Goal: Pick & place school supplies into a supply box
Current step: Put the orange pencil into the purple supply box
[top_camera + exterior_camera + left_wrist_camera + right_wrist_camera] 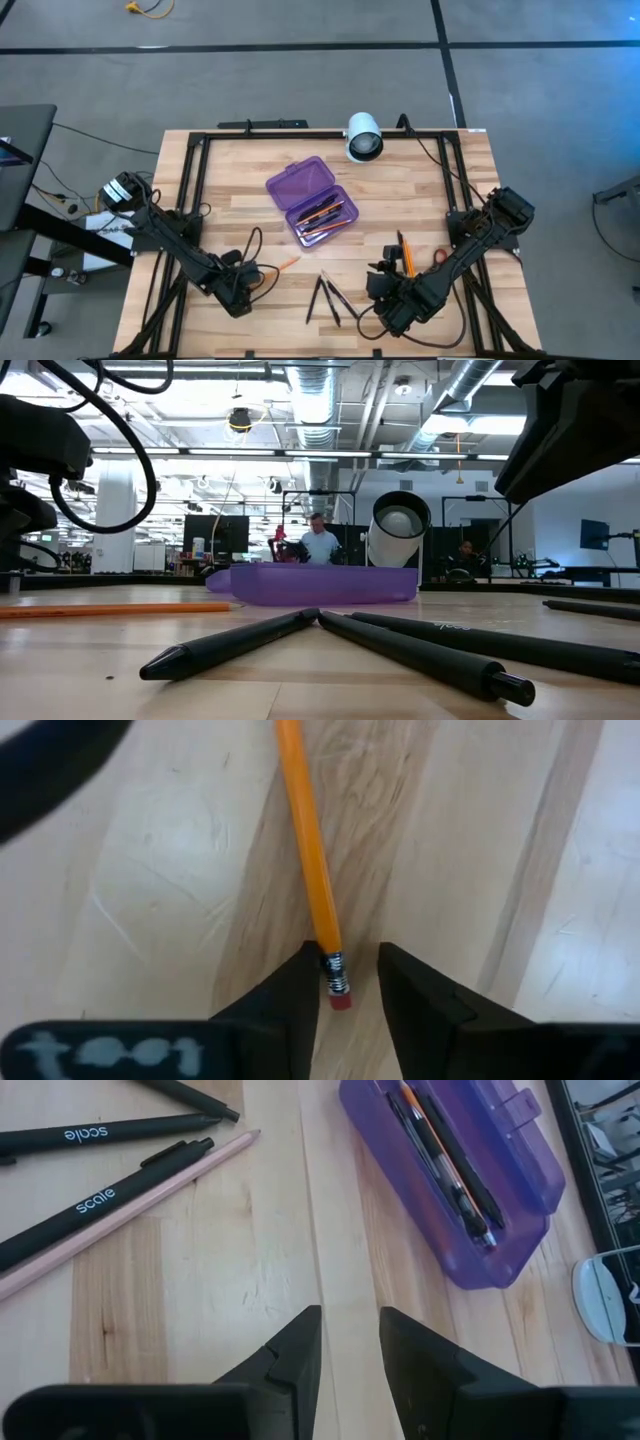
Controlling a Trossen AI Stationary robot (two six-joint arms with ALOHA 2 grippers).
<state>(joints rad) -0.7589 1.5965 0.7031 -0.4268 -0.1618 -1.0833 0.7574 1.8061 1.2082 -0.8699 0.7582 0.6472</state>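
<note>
One orange pencil lies between my left gripper fingers, jaws parted around its eraser end, not yet clamped. Gripping so near the tip, I expect it could pivot or slip out. Only the left wrist view shows this. Rightward, the supply box sits mid-table; my right gripper hovers open, empty.

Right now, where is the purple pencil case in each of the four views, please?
High view: the purple pencil case lies open at the table's centre, near the white camera.
Low view: a low purple band across the middle distance, the white camera behind it.
Left wrist view: not in it; only an orange pencil shows.
Right wrist view: upper right, pens inside.
Shared landmark: the white camera.
</note>
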